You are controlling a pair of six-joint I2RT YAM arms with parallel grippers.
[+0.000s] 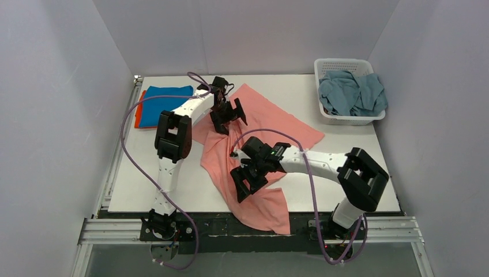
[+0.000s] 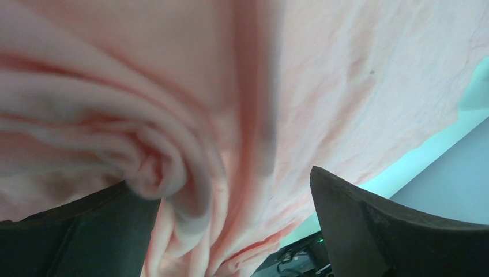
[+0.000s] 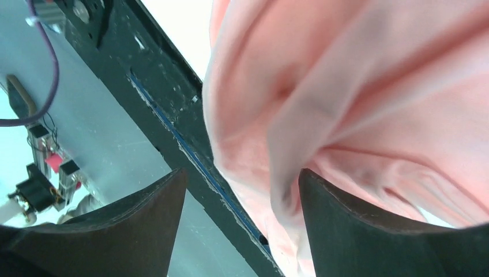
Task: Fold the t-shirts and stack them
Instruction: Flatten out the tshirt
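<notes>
Salmon-pink t-shirt (image 1: 277, 115): long axis far-to-near, near end overhanging table (image 1: 132, 184) edge.

Can see only a thin strip of orange tee (image 1: 138, 118) along L side of blue tee (image 1: 167, 104), w/ rest covered. Can't see middle of salmon-pink tee (image 1: 271, 124) in top view, under both arms. Can't judge contact there btw cloth and left gripper (image 1: 229, 118) or right gripper (image 1: 248, 182). Can't make out weave in either wrist view: too close, blurred. Lose left fingers (image 2: 375, 231) and right fingers (image 3: 357, 231) at btm edge. Can't see lower part of grey-blue tee (image 1: 352, 92) behind basket (image 1: 349, 119) wall.
</notes>
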